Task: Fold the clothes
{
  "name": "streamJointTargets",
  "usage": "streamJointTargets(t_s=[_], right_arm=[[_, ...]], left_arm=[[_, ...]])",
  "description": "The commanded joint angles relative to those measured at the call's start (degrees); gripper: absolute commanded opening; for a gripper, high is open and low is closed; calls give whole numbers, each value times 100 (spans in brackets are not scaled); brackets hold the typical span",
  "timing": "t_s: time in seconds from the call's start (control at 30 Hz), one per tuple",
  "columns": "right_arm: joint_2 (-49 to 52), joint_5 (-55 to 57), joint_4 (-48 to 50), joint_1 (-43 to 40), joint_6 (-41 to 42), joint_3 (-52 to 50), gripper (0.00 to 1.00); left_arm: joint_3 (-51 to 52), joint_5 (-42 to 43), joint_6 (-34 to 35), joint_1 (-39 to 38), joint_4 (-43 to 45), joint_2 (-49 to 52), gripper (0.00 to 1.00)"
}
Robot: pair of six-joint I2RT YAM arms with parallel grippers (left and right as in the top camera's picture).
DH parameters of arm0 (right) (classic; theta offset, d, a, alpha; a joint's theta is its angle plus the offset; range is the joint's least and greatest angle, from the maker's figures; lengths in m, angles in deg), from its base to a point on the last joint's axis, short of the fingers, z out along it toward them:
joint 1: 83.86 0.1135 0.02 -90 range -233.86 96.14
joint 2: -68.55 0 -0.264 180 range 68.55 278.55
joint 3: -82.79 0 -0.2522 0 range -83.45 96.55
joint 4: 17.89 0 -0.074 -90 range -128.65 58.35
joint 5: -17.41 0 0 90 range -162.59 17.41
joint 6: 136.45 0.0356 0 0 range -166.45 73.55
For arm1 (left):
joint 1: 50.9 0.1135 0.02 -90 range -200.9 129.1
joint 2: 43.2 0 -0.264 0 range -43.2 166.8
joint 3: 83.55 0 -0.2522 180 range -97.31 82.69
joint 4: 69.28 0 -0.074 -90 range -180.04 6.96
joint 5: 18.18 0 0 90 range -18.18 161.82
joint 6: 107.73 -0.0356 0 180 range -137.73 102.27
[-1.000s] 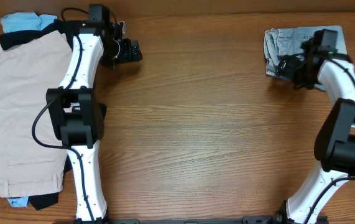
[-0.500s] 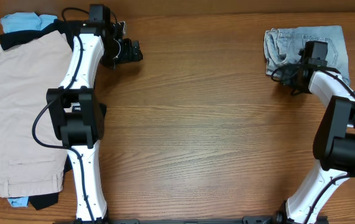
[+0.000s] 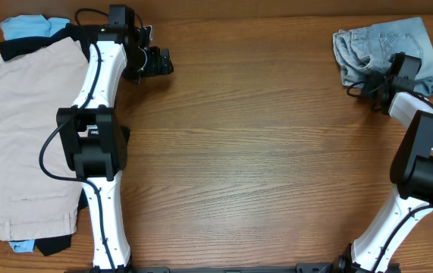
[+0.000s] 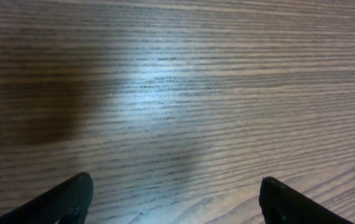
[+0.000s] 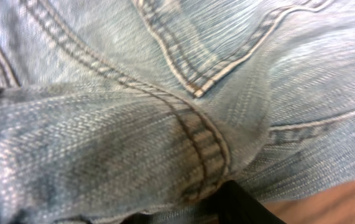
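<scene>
**At far right: denim pinched**

By the narrowed right hand (image 3: 379, 82) a thick fold of the denim shorts (image 3: 387, 42) appears gripped, in the counter's (image 3: 261, 152) far right corner. Soft yet heavy cloth is judged; stitched seams (image 5: 196, 134) offer firm purchase. Shorts and hand have been dragged rightward since earlier. The left hand (image 3: 155, 64) is held wide over bare counter.

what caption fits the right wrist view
Close-up of pale blue denim shorts, stitched seams filling the frame.
</scene>
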Motion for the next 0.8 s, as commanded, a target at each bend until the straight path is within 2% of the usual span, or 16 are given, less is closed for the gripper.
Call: streamJointTargets(t_s=[0.0,0.2,0.23,0.43,0.5,0.57,0.63,0.77], right_arm=[[420,197,341,-177,109,-59,45],[426,199,715,-186,129,-48,47],[426,199,754,-186,129,-46,50],[426,201,870,-201,127,39,57],[409,195,835,-201,129,116,63],[313,144,632,-201,131,177,77],[55,-68,238,-177,157,216,100],[-702,-424,-603,-162,175,227,100]], left_arm=[[-79,-44,37,-55,63,72,87],[-81,-63,37,-55,61,72,88],[-81,-61,37,-55,66,72,88],[-79,-74,33,-52,68,72,88],[-81,-76,35,-52,68,72,88],[-81,-74,17,-52,61,72,88],[-90,-74,-129,-52,52,72,93],[-249,-74,-229,-15,-240,35,100]])
